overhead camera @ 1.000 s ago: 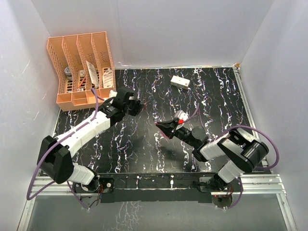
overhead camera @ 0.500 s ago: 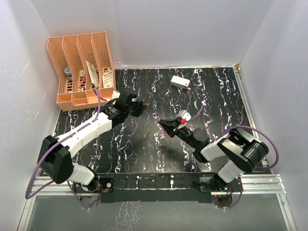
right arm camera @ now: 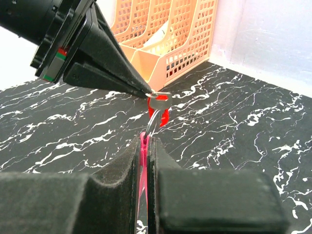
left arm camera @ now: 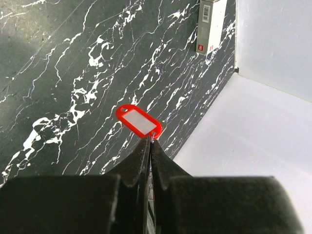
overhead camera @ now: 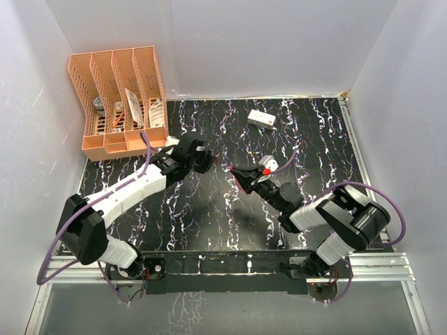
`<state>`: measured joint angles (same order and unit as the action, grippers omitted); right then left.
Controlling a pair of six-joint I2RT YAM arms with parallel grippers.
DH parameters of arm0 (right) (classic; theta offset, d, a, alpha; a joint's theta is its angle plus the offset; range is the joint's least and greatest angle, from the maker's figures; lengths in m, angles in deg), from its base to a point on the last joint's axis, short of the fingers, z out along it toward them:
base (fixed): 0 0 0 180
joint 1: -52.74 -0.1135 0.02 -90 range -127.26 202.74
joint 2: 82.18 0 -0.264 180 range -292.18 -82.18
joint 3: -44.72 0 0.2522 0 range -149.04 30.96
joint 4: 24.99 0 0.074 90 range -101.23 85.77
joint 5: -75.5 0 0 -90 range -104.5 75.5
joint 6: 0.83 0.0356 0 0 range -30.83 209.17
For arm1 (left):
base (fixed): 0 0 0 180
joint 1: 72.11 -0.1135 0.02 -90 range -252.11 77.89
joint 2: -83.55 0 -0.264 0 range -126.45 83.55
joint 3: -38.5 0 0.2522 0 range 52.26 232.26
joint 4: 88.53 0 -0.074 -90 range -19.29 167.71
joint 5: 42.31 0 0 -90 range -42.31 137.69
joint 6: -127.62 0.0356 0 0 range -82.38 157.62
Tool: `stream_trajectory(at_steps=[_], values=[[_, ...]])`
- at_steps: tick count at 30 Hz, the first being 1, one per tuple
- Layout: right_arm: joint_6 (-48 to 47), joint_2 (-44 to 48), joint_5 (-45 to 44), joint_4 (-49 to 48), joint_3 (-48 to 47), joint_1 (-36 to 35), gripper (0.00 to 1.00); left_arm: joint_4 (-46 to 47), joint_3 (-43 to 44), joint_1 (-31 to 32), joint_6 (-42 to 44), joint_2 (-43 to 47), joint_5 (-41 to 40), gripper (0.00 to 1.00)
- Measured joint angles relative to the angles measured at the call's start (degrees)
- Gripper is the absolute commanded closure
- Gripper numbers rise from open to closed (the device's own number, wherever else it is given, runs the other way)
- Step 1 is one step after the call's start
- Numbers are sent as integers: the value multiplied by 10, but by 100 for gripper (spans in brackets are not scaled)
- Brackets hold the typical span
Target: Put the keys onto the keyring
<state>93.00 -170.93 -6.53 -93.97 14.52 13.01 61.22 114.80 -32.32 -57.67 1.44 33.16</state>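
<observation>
My left gripper (overhead camera: 211, 159) is shut on the keys and holds them above the table's middle. In the left wrist view the red key tag (left arm camera: 139, 120) sticks out past the closed fingertips (left arm camera: 146, 146). The right wrist view shows the pale metal key (right arm camera: 159, 102) at the left gripper's tip (right arm camera: 145, 91), with the red tag (right arm camera: 159, 116) behind it. My right gripper (overhead camera: 235, 172) is shut on the keyring's pink tag (right arm camera: 145, 145). The thin metal ring (right arm camera: 154, 122) reaches up from the right gripper (right arm camera: 146, 140) and touches the pale key. The two gripper tips almost meet.
An orange file organiser (overhead camera: 119, 98) stands at the back left and also shows in the right wrist view (right arm camera: 170, 34). A white box with red marks (overhead camera: 261, 119) lies at the back, also seen in the left wrist view (left arm camera: 209, 24). White walls enclose the table.
My left gripper has moved right with the keys. My right gripper has moved up towards it with the keyring. Their tips have come together.
</observation>
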Motion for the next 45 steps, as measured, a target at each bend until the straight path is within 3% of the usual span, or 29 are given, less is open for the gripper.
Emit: stream_trajectory(at_steps=[23, 45], values=[[-98, -57, -67, -3, -10, -8, 100, -23, -8, 38, -179, -11, -37, 100], [-160, -63, -75, -3, -49, -20, 100, -34, 8, 58, -229, -48, -72, 100]])
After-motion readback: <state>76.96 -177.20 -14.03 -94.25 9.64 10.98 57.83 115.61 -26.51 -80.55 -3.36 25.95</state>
